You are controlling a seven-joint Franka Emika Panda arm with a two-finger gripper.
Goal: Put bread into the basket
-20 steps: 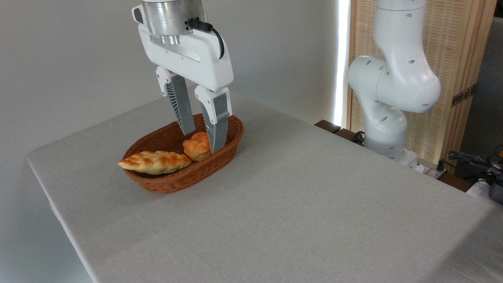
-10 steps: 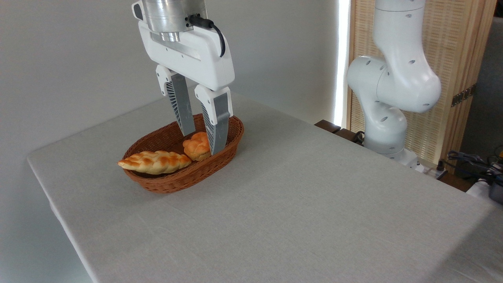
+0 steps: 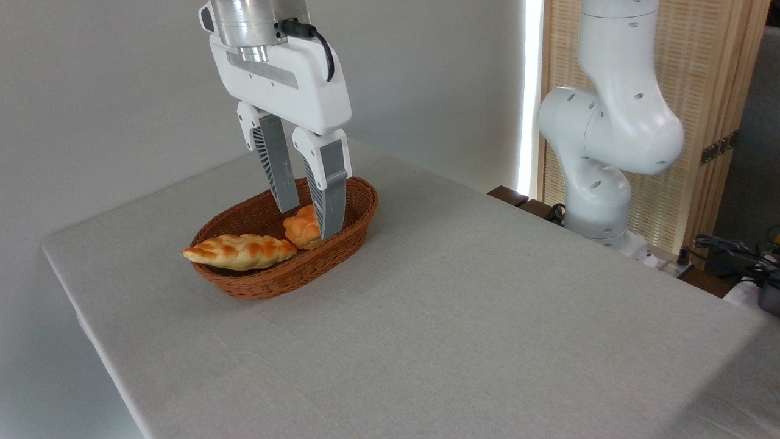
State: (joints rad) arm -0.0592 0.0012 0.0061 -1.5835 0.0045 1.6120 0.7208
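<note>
Glossy golden knotted bun (image 3: 301, 226) in reddish wicker basket (image 3: 256, 281), left-centre; looks light, slick; grip across middle. White two-finger gripper (image 3: 310, 216) spread, empty.

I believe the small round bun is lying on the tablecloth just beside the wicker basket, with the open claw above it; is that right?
Not quite. The camera view shows the small round bun lying inside the wicker basket, next to the braided loaf, not on the tablecloth. The rest holds: the claw is open above it, fingers apart.
</note>
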